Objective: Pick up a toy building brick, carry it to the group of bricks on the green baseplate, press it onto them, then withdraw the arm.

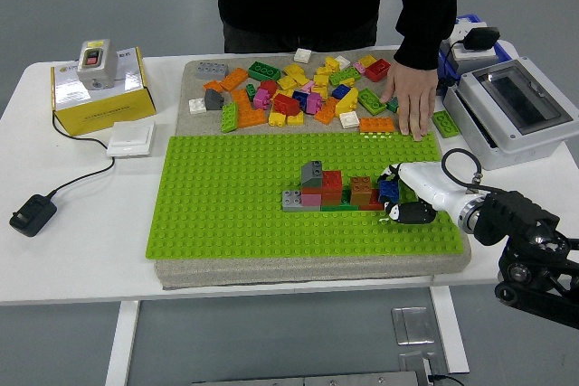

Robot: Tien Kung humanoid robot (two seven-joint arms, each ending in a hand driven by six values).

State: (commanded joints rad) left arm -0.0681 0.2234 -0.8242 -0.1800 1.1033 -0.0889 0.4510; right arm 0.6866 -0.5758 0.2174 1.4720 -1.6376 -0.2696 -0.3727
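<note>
White table (81,232) was covered at centre by a green baseplate (226,205), on which a brick group (330,189) stood. Right hand (405,194) was clamped on a blue brick (389,189), held against the group's right end. Loose bricks (298,92) were piled behind. A person's hand (412,101) was laid flat beside them.

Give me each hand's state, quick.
Left: not in view.
Right hand: shut on the blue brick, at the brick group.
</note>
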